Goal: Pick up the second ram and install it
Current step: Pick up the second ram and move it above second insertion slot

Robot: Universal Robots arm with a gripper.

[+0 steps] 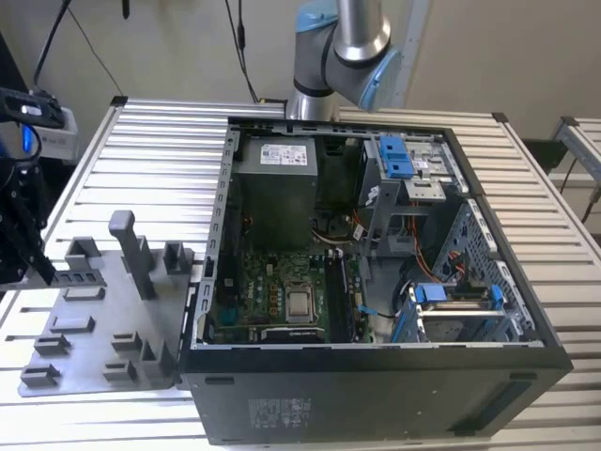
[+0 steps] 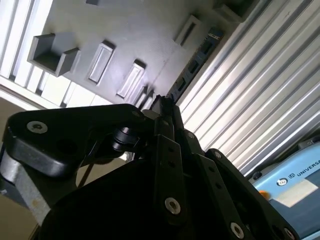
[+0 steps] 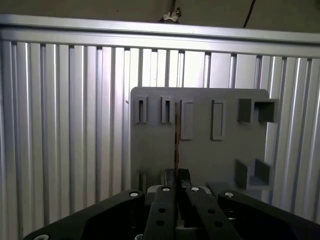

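**A:** Closest to us, the black two-fingered gripper (image 3: pixel 176 174) has its jaws pinched together on the long, thin, dark memory stick (image 2: pixel 196 64), which pokes out ahead of it, edge-on in the first wrist view.

**B:** And we see it hanging over the flat grey plastic fixture plate (image 3: pixel 200 155), between two of the plate's narrow slots (image 3: pixel 166 110) rather than down in one, as far as we can tell. We call that pick-up done, install not begun.

**A:** Agreed. Beyond the plate runs the ribbed aluminium table (image 3: pixel 60 125), then, right beside the plate, the open black computer case (image 1: pixel 376 395) with its green motherboard (image 1: pixel 254 291).

**B:** We judge the next move calls for a firm pinch and the stick's long edge kept square to that board.

**A:** Writing? We spot lettering on the pale blue arm cover (image 2: pixel 295 185) and a white sticker (image 1: pixel 284 150) on the grey metal power supply (image 1: pixel 272 197); we leave both unread.
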